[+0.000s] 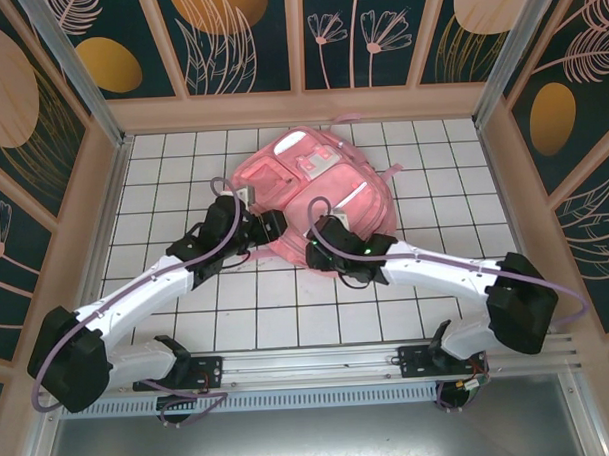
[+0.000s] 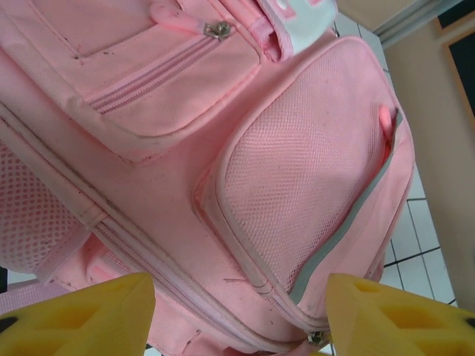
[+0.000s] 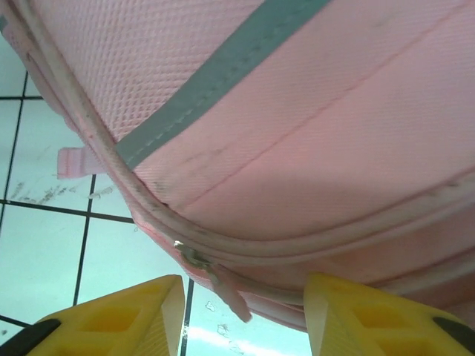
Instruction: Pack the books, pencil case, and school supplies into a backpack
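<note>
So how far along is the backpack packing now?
Done, apparently: the backpack lies flat on the table, front pocket zipped shut. In hand: nothing; the left end effector and right end effector stand open at its near edge, the right by a zipper pull. Left: I can't tell whether the books and pencil case are inside.

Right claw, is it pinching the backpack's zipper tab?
No, the right claw has its yellow fingers apart, and the zipper tab hangs loose between them.
</note>
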You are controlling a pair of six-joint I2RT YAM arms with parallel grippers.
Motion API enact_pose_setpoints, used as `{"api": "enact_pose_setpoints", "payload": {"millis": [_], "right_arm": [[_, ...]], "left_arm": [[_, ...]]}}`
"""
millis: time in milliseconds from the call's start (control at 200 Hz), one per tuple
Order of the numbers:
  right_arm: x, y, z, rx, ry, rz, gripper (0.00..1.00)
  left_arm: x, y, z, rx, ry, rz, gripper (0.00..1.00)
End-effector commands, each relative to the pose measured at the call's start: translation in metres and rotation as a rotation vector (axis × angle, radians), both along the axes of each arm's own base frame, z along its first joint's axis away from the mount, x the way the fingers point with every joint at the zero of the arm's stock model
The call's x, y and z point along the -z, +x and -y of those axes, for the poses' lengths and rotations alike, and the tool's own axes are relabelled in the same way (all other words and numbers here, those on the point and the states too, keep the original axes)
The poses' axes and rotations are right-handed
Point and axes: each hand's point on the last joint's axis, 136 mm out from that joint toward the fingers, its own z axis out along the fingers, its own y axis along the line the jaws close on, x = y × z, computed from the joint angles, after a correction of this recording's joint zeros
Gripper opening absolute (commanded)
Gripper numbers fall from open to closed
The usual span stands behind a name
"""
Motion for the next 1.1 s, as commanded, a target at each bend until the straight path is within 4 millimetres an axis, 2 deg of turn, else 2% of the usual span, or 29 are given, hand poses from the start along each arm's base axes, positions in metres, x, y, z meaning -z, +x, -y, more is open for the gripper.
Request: {"api": "enact_pose_setpoints", "payload": {"millis": [0,250,430,636,816,921,1096], "right_arm": [[-0.005,0.011,-0.004,0.016,-0.053,0.056,0.44],[0.004,0.011,-0.012,-0.008,-0.061,0.044,0.31],[0.008,0.010,-0.007,-0.012,-0.087,0.050,0.23],[0.007,0.011,-0.009,-0.010,-0.056,0.064,0.20],[0.005,0.011,-0.002,0.012,-0.070,0.071,0.07],[0.004,0.009,0.005,0.014,-0.091,0.070,0.05],[0.005,0.004,0.010,0.000,-0.108,0.059,0.03]], "left_arm": [[0.002,0.004,-0.006,-0.051,-0.043,-0.022,0.64],[0.011,0.004,0.000,-0.061,-0.122,-0.070,0.64],[0.007,0.004,0.024,0.006,-0.265,-0.098,0.63],[0.011,0.011,0.036,0.000,-0.335,-0.133,0.56],[0.026,0.014,0.041,-0.008,-0.354,-0.180,0.50],[0.034,0.016,0.044,-0.011,-0.359,-0.202,0.47],[0.036,0.024,0.051,-0.007,-0.369,-0.202,0.39]]}}
